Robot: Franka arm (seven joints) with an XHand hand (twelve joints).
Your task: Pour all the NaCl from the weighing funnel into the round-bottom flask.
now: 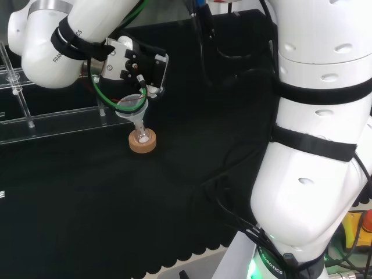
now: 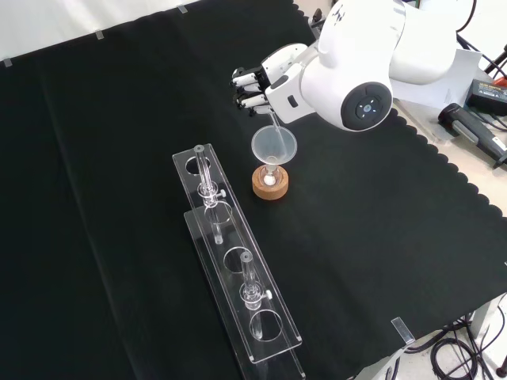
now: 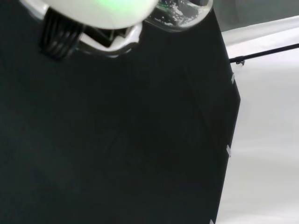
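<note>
black cloth; clear rack beside cork ring.

**Open cloth right of the flask, rack close on the left**

In the front view, you have bare worktop to the right of and nearer than the cork stand. To its left the clear rack stands near, with upright glass pieces in its holes. Above the stand, the funnel and the hand block a straight descent.
</note>
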